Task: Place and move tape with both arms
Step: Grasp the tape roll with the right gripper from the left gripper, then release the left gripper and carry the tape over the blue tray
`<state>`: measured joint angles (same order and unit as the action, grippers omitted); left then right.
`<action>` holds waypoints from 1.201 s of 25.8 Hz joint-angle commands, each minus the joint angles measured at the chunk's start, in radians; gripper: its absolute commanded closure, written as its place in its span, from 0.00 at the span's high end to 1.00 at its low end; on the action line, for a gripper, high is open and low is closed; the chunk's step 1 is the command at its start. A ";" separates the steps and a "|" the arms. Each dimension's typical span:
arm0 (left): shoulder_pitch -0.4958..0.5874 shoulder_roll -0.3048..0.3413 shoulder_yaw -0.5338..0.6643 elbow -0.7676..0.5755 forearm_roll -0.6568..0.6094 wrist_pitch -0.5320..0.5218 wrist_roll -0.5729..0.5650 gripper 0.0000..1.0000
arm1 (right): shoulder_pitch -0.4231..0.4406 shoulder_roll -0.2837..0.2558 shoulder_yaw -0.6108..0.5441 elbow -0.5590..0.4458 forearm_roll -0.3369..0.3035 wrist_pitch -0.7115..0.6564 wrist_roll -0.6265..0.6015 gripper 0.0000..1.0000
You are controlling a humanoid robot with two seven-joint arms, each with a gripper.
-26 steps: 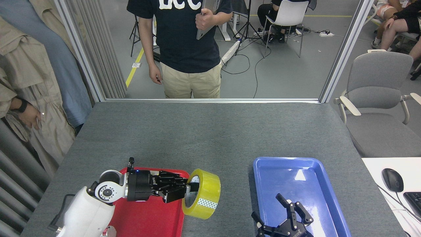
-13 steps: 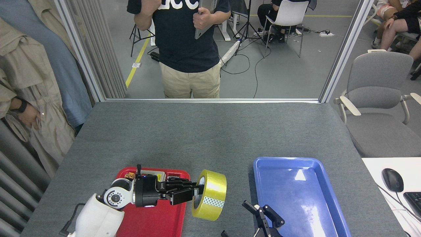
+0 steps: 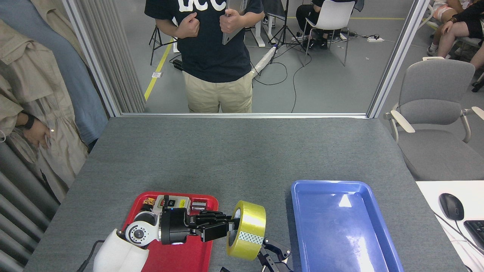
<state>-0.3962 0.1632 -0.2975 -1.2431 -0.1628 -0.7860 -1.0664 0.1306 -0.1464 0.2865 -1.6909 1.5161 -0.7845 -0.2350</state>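
Tape (image 3: 247, 230) now farther right, between red tray (image 3: 177, 257) and blue tray (image 3: 340, 226).

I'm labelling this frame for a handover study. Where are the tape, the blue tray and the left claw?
tape (image 3: 250, 223): head view, on the yellow outer band.
blue tray (image 3: 328, 184): head view, on its far rim.
left claw (image 3: 231, 226): head view, between the fingertips at the roll's core.

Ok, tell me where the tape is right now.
In the head view, the tape sits low centre, held by the left gripper, between the red tray and the blue tray.
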 commanded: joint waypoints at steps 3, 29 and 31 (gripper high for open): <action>0.002 -0.002 0.000 -0.001 0.000 0.001 0.000 0.00 | 0.004 -0.009 0.002 0.002 0.006 -0.001 0.000 0.00; 0.103 0.107 0.221 -0.121 -0.454 0.317 0.657 0.82 | -0.049 -0.113 -0.118 0.004 0.124 0.619 0.290 0.00; 0.157 0.116 0.219 -0.179 -0.664 0.427 0.838 0.87 | -0.049 -0.124 -0.138 0.004 0.124 0.645 0.387 0.00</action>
<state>-0.3014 0.2630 -0.0780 -1.3499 -0.5549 -0.4923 -0.4498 0.0858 -0.2486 0.1852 -1.6880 1.6332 -0.1958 0.0405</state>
